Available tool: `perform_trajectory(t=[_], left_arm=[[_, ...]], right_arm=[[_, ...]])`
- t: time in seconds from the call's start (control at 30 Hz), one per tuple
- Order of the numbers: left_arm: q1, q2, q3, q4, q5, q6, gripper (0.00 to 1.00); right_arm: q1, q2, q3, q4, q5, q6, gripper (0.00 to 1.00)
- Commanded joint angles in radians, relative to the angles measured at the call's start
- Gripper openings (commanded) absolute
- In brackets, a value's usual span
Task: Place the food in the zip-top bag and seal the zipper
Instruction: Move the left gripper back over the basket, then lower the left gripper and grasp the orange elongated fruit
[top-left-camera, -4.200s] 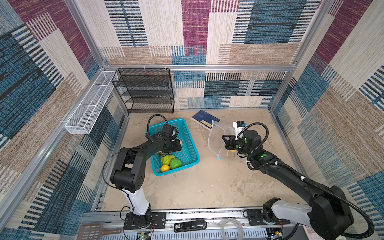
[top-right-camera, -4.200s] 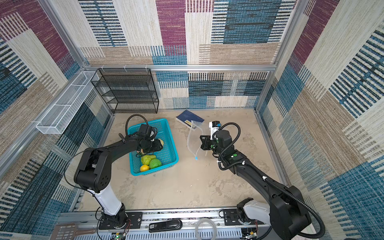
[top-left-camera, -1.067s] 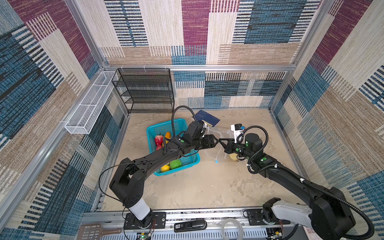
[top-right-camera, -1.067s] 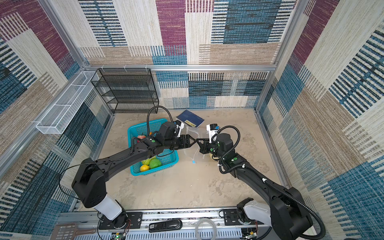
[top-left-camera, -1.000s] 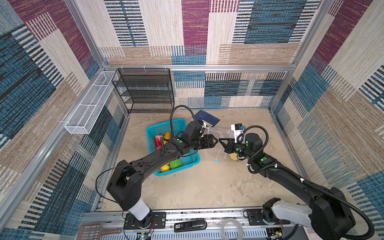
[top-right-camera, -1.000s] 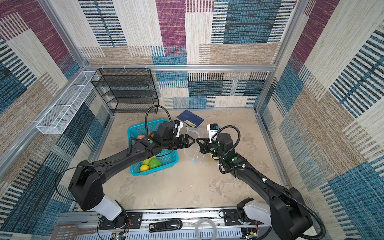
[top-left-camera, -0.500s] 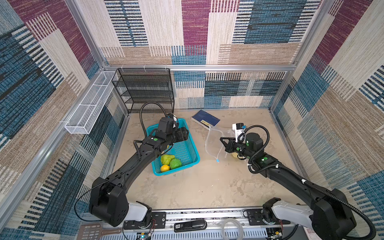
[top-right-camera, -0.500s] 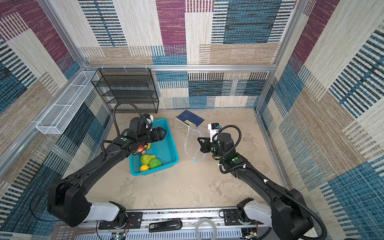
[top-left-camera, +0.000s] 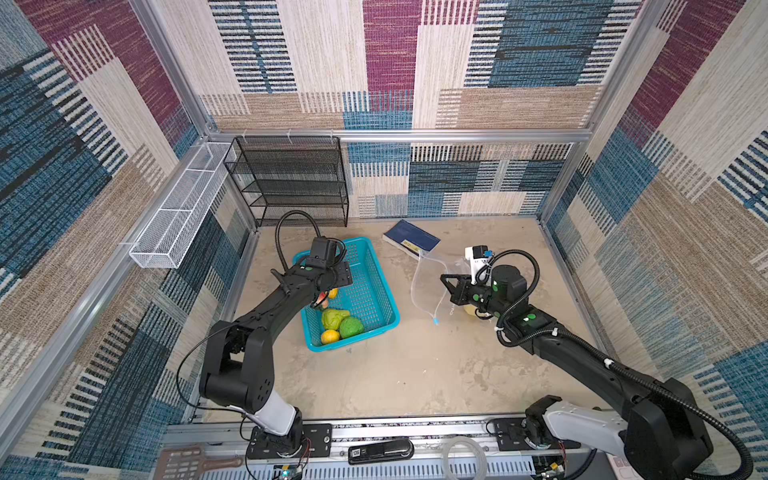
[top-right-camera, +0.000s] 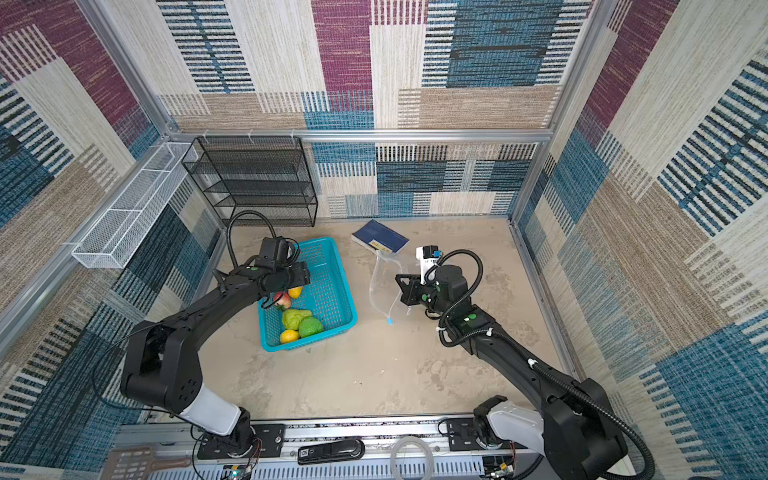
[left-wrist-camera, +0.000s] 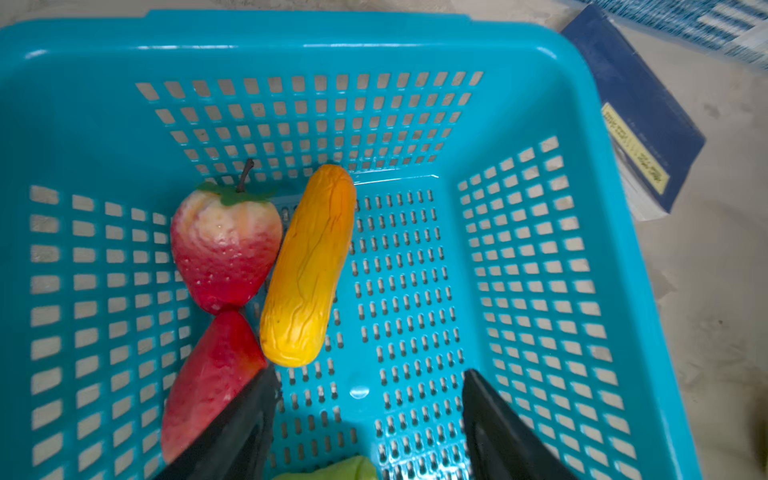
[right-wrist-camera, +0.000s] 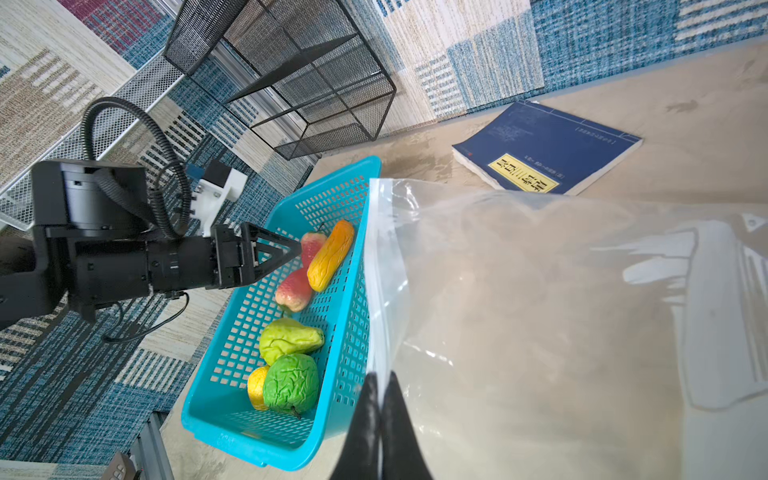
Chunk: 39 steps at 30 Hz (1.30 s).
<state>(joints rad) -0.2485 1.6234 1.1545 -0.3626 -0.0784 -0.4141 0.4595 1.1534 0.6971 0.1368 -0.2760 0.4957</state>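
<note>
Food lies in the teal basket (top-left-camera: 376, 286): two red pieces (left-wrist-camera: 224, 249), an orange-yellow piece (left-wrist-camera: 309, 266), two green pieces (right-wrist-camera: 291, 384) and a yellow lemon (top-left-camera: 329, 336). My left gripper (left-wrist-camera: 370, 399) hangs open and empty well above the basket floor, beside the red and orange pieces. The clear zip-top bag (right-wrist-camera: 540, 311) stands to the right of the basket, and my right gripper (right-wrist-camera: 379, 380) is shut on its mouth edge at the whitish zipper (right-wrist-camera: 374, 270). The light-blue slider (top-left-camera: 435, 321) dangles at the bag's near end. A pale piece (top-left-camera: 469, 311) shows under the right gripper at the bag.
A blue book (top-left-camera: 411, 240) lies at the back, between the basket and the bag. A black wire shelf (top-left-camera: 291, 183) stands in the back left corner. A white wire tray (top-left-camera: 178, 208) hangs on the left wall.
My left arm has swung back from the bag's mouth to the basket, with its jaws open and empty. The pale piece stays at the bag. The right gripper has kept its grip and barely moved.
</note>
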Motion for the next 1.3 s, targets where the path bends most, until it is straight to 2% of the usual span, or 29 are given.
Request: perform_trajectory(t=[0.0, 0.27, 0.47, 0.87, 1.0, 1.2, 1.27], left_arm=[[0.011, 0.056, 0.041, -0.047, -0.021, 0.05, 0.69], [0.027, 0.192, 0.13, -0.127, -0.055, 0.087, 0.67], [0.037, 0.286, 0.196, -0.172, -0.01, 0.093, 0.67], [0.038, 0.357, 0.221, -0.18, 0.009, 0.09, 0.63], [0.038, 0.366, 0.225, -0.176, 0.007, 0.097, 0.59], [0.038, 0.372, 0.231, -0.183, 0.012, 0.103, 0.43], [0.038, 0.365, 0.228, -0.182, 0.017, 0.105, 0.41]], right_arm=[[0.001, -0.003, 0.013, 0.008, 0.012, 0.002, 0.0], [0.001, 0.003, 0.022, -0.002, 0.014, -0.009, 0.0], [0.001, 0.006, 0.028, -0.005, 0.015, -0.015, 0.0], [0.001, 0.011, 0.034, -0.017, 0.025, -0.029, 0.0], [0.001, 0.01, 0.032, -0.016, 0.027, -0.029, 0.0], [0.001, 0.002, 0.029, -0.023, 0.034, -0.028, 0.0], [0.001, -0.001, 0.028, -0.023, 0.037, -0.027, 0.0]])
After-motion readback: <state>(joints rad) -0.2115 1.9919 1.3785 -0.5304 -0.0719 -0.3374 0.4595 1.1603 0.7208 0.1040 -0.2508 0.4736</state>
